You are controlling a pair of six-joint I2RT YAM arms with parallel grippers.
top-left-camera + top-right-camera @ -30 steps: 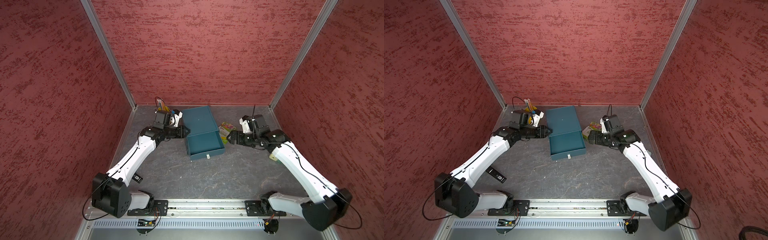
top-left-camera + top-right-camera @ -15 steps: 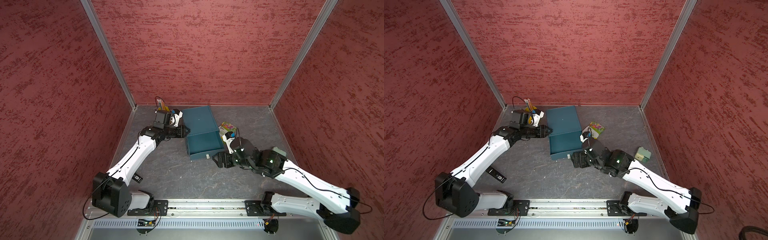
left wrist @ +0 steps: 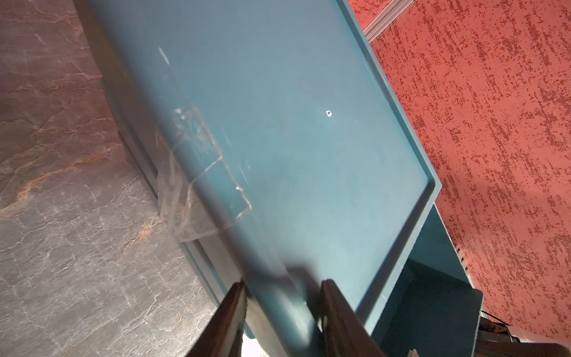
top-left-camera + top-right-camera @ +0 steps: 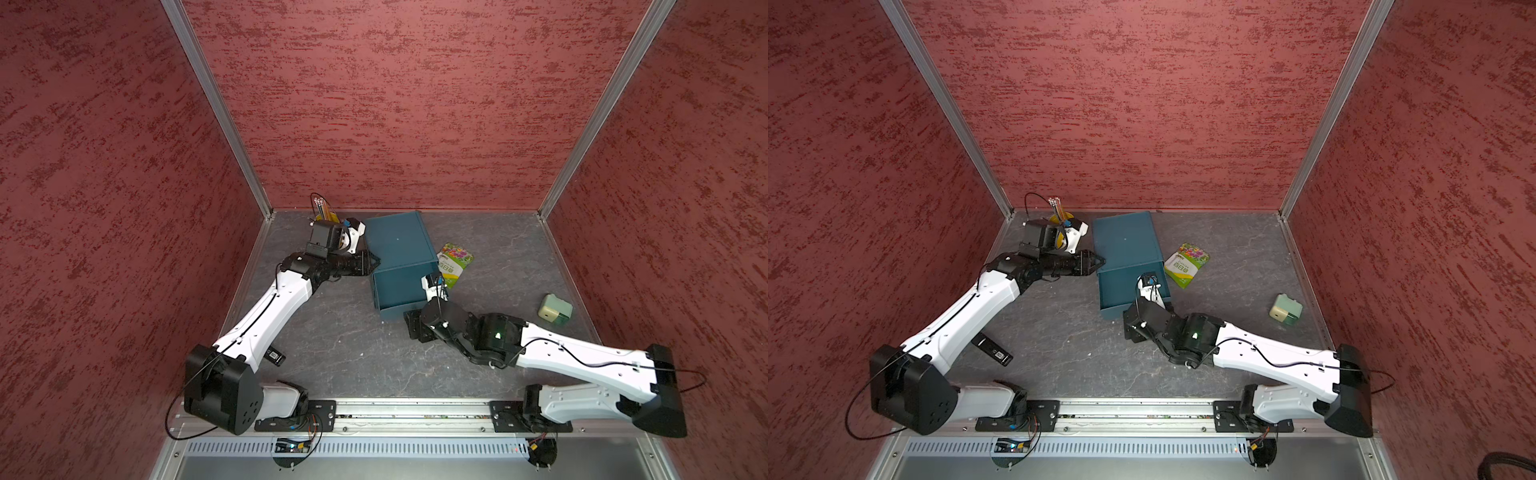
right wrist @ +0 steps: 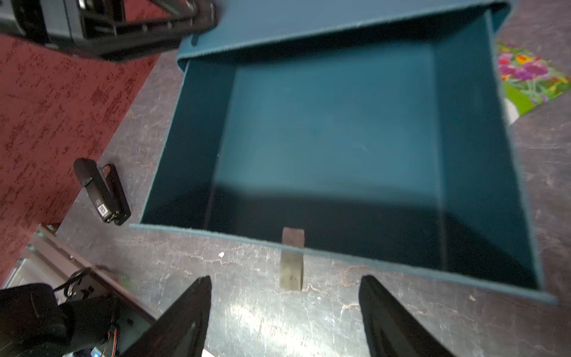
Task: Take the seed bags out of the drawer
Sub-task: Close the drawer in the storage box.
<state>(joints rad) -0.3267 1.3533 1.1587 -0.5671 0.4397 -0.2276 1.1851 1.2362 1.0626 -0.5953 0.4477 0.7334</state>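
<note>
Seed bag (image 4: 454, 266), green-white with flower print: flat on the surface (image 4: 353, 357), just right of the drawer (image 5: 469, 139), outside it. Drawer, teal: pulled out toward the near side of its teal case (image 4: 395, 241); the right wrist view shows only bare teal floor inside, with a pull tab (image 5: 292, 262) on the front wall. Left gripper (image 3: 282, 284): pinching the case's left edge. Right gripper (image 5: 284, 278): spread, low over the surface just in front of the pull tab, not touching it. One second ago the right arm was far right beside the seed bag; it has since swung to the drawer's front, and the left arm has not moved. Pale green block (image 4: 555, 309): far to the right. Black device (image 4: 274, 356): under the left arm. Surface grey, stone-veined; walls (image 4: 395, 104) red, textured; metal rail (image 4: 411, 415) along the near edge.
</note>
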